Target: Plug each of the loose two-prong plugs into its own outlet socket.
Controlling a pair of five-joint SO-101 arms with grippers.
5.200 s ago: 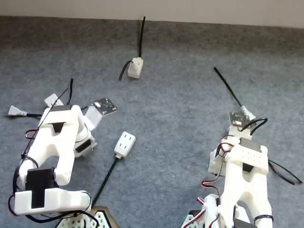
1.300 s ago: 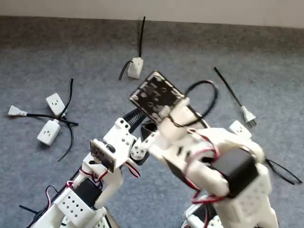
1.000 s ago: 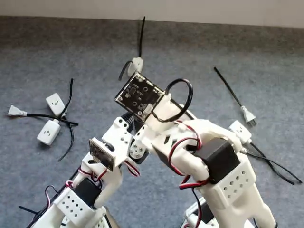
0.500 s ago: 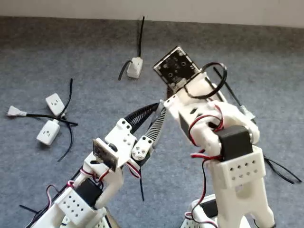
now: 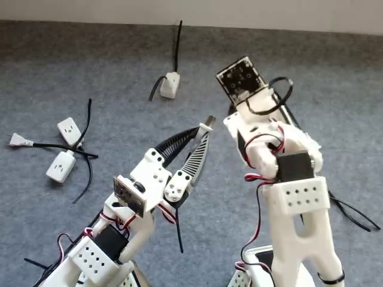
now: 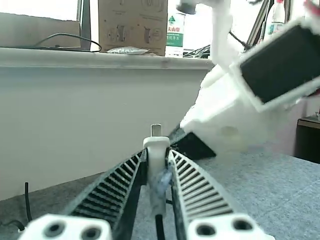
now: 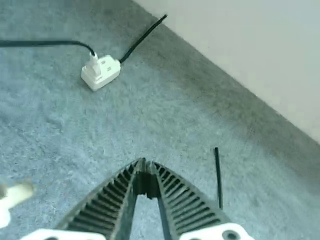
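My left gripper (image 5: 203, 129) is raised over the middle of the carpet, shut on a white two-prong plug (image 5: 208, 124). The plug's short black cord (image 5: 178, 232) hangs below. In the left wrist view the plug (image 6: 156, 144) stands between the ribbed fingers (image 6: 125, 172) with a metal prong sticking out past the tips. My right gripper (image 7: 146, 181) is shut and holds nothing; its arm (image 5: 281, 161) stands upright just right of the held plug. A white outlet socket (image 5: 170, 85) with a plug in it lies at the back, also seen as the outlet (image 7: 101, 71) ahead of the right gripper.
Two white outlet sockets (image 5: 69, 127) (image 5: 60, 167) lie at the left among black cords, with a loose plug (image 5: 19, 140) beside them. A black cord end (image 7: 218, 175) lies near the right gripper. A pale wall (image 5: 269, 12) borders the carpet at the back.
The right arm has swung from above the left gripper over to the right and stands more upright. The left gripper has kept the plug raised, almost in place.
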